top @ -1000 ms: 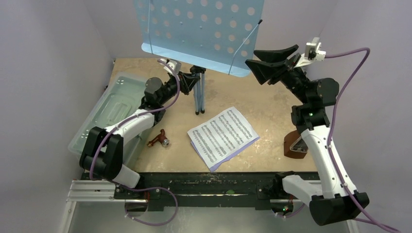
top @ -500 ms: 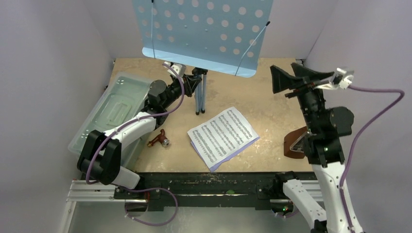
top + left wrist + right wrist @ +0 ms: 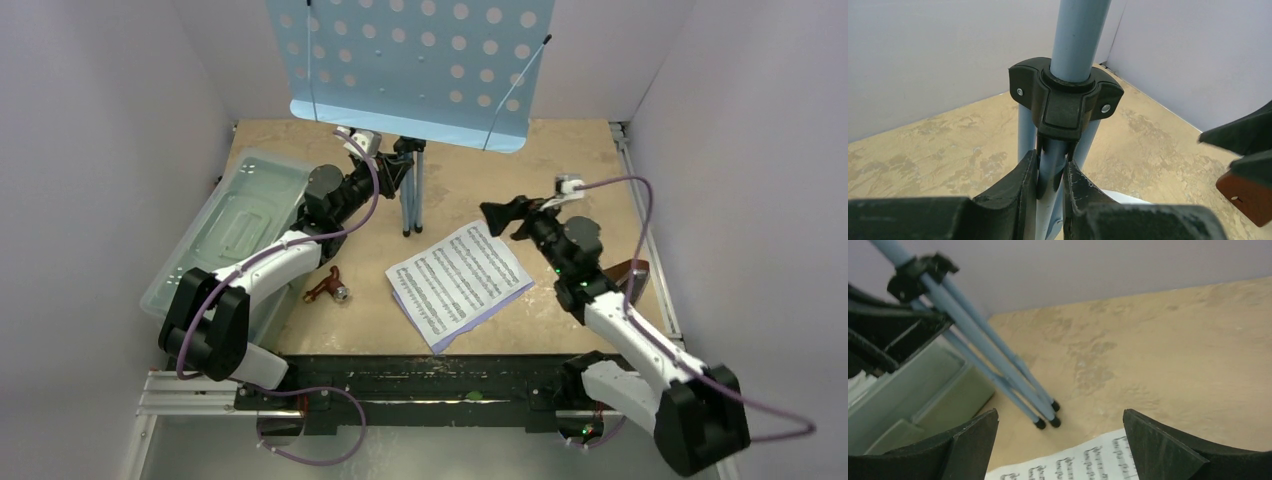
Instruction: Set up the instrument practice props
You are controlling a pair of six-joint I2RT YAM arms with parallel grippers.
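Jaws on left gripper [image 3: 1050, 172] pinch music stand [image 3: 415, 60]; right gripper [image 3: 1059, 415] gapes near sheet-music pages [image 3: 460, 280], print unreadable.

Music stand [image 3: 410, 60] light blue – desk dotted with round holes. Sheet-music pages [image 3: 455, 275] white, black notation, lilac edge beneath. Metronome [image 3: 637, 271] brown. Table [image 3: 560, 175] mottled tan.
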